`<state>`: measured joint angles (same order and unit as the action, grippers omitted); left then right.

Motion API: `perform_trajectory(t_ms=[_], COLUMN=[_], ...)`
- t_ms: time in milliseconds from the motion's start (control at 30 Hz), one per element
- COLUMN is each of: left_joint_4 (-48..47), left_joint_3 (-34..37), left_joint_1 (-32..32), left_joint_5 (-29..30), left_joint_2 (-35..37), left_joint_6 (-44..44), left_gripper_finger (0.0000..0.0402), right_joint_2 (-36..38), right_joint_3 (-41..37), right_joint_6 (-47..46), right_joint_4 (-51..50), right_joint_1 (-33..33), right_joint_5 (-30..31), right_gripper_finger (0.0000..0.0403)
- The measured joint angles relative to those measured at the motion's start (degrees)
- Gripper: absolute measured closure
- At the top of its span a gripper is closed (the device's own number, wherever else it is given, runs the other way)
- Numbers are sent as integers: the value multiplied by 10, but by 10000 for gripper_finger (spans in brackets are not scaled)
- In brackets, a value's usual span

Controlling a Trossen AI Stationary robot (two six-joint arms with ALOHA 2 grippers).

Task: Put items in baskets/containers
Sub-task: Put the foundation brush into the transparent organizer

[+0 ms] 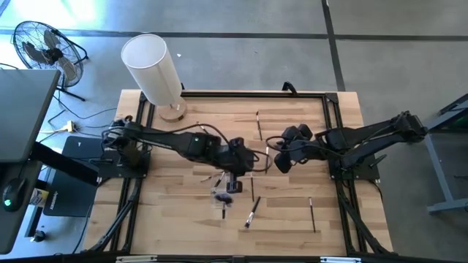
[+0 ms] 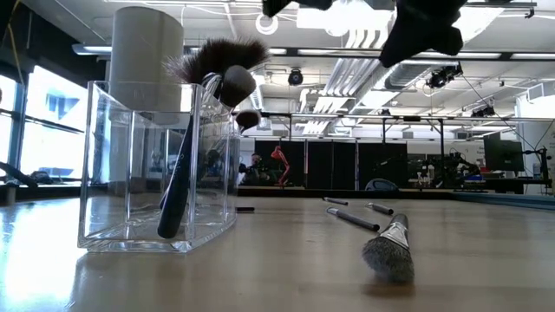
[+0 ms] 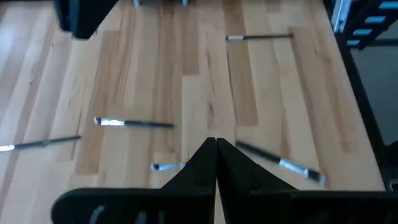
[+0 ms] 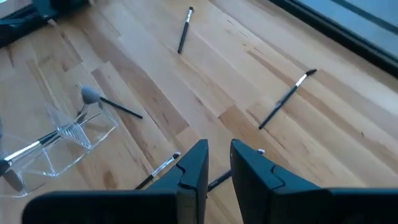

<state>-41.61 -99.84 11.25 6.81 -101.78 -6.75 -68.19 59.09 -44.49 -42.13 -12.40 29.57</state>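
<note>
The clear square-sided cup (image 2: 156, 165), holding several dark-handled brushes, stands mid-bench. The left gripper (image 1: 235, 184), jaws pressed together, hovers just beside it. Right of the cup, the right gripper (image 4: 217, 163), jaws slightly spread and empty, hangs over a slim silver-ferruled brush (image 4: 163, 167) lying crosswise beneath them.

Left tool (image 3: 216, 163) fingers pressed together, tips touching, nothing between them, over the wooden counter (image 3: 155, 74). Five brushes lie flat: one (image 3: 134, 123) mid-counter, one (image 3: 38, 144) cut off at the edge, one (image 3: 260, 37) far off, one (image 3: 280, 163) just beside the fingertips, and a short silvery end (image 3: 168, 166) partly hidden behind the fingers. Dark blurred object (image 3: 84, 15) in far corner.
</note>
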Motion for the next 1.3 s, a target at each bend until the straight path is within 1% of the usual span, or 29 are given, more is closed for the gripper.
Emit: perform_trajectory(t_ms=[100,167,267,400,500,600,667,733,933,1133,1300], left_joint_4=[7,25,73,122,112,98,88,59,-5,-36,-38], left_joint_3=[53,112,215,345,417,469,488,504,531,545,561], left_joint_1=[-11,-21,-37,-54,-66,-76,-77,-77,-75,-75,-75], left_joint_5=[-11,-23,-36,-39,-30,-2,11,20,28,28,27], left_joint_2=[54,104,172,282,363,434,477,511,572,611,629], left_joint_6=[9,13,6,-27,-50,-55,-55,-55,-55,-51,-51], left_gripper_finger=[401,401,401,401,401,401,401,401,401,401,401], right_joint_2=[-18,-37,-74,-136,-184,-225,-246,-260,-282,-305,-337], right_joint_3=[0,0,0,0,0,0,1,1,2,2,2], right_joint_6=[-22,-31,-32,-91,-129,-164,-196,-218,-237,-248,-247], right_joint_4=[3,18,56,67,59,59,59,59,56,73,79], right_joint_1=[18,37,74,131,170,202,220,233,256,263,263], right_joint_5=[-7,-19,-60,-125,-170,-211,-230,-237,-239,-253,-256], right_gripper_finger=[363,380,399,395,400,399,394,386,345,314,312])
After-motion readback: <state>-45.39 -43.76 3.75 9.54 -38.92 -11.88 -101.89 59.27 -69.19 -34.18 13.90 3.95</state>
